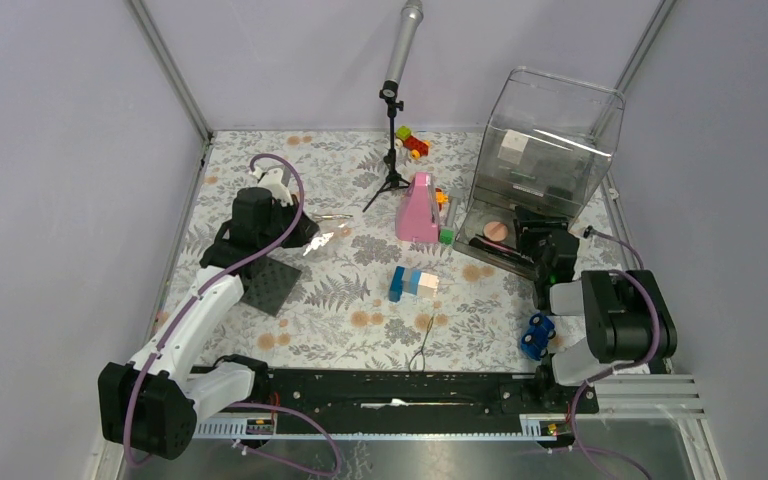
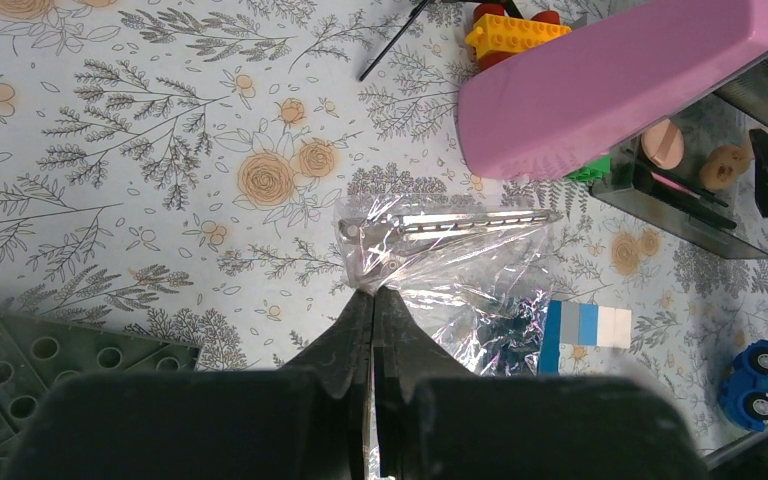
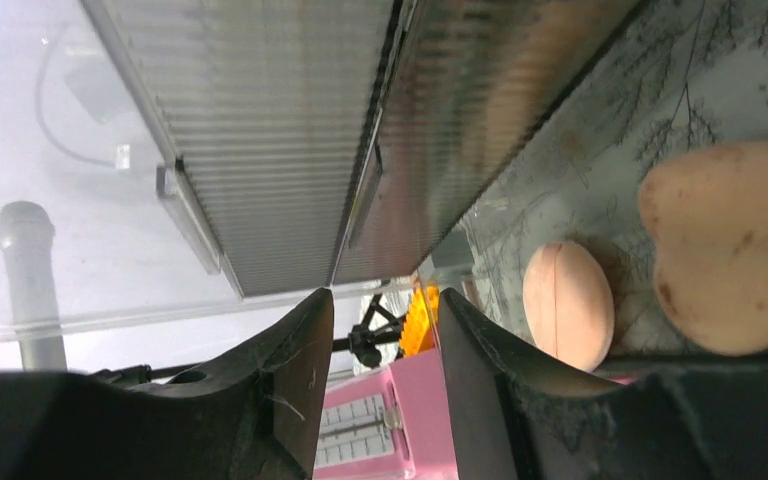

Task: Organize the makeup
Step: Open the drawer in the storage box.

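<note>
In front of the pink cone (image 1: 420, 208), blue and white blocks (image 1: 412, 283) lie on the floral counter (image 1: 360, 300). Left of the cone, the left end effector (image 2: 372, 292) is clenched on a crinkled clear wrapper (image 2: 460, 245). Right of the cone, the right end effector (image 3: 385, 295) hangs released, jaws parted on nothing, beside two peach sponges (image 3: 568, 305) in the tray (image 1: 475, 222) fronting the clear organizer (image 1: 550, 130).

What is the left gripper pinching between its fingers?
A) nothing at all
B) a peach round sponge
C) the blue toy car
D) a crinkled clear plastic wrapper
D: in the left wrist view, the left gripper has its fingers closed together on the edge of the clear plastic wrapper, over the floral table.
</note>
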Robot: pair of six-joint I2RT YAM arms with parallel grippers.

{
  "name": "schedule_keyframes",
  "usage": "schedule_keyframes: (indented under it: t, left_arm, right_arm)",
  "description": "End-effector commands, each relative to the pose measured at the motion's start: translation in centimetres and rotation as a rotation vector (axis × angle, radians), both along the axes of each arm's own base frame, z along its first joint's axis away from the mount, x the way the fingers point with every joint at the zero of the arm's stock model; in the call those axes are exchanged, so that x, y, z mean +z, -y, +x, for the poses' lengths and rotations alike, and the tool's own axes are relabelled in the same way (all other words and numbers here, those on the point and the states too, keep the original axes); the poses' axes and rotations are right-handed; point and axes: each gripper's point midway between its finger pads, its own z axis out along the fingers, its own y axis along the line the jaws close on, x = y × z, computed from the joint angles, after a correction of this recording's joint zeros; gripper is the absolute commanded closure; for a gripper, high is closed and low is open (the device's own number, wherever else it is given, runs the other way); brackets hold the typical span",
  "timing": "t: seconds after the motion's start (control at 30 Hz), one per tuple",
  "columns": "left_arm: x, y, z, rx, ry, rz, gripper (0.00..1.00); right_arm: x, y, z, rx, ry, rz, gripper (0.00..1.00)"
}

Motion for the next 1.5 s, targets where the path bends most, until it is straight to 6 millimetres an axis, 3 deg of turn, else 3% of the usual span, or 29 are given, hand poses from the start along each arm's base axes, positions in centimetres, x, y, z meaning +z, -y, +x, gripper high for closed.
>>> schedule_keyframes:
  t: [0.0, 0.33, 0.6, 1.37, 1.47]
  left_arm:
    - [1.0, 0.6, 0.3, -0.030, 0.039, -0.016, 1.00]
    - [0.8, 0.6, 0.3, -0.037, 0.035, -0.017, 1.00]
    - [0.6, 0.8, 0.3, -0.051, 0.025, -0.024, 1.00]
    - [0.4, 0.8, 0.3, -0.056, 0.017, -0.023, 1.00]
    - [0.3, 0.8, 0.3, -0.057, 0.014, -0.023, 1.00]
  right_arm:
    - [3.6, 0.5, 2.1, 0.002, 0.178, 0.055, 0.51]
    - [3.5, -0.6, 3.1, 0.063, 0.268, 0.121, 0.57]
    - [5.2, 0.1, 3.0, 0.037, 0.319, 0.053, 0.56]
    - [4.2, 2.2, 4.4, -0.055, 0.312, 0.025, 0.60]
    - [3.8, 2.4, 4.5, -0.064, 0.295, 0.017, 0.55]
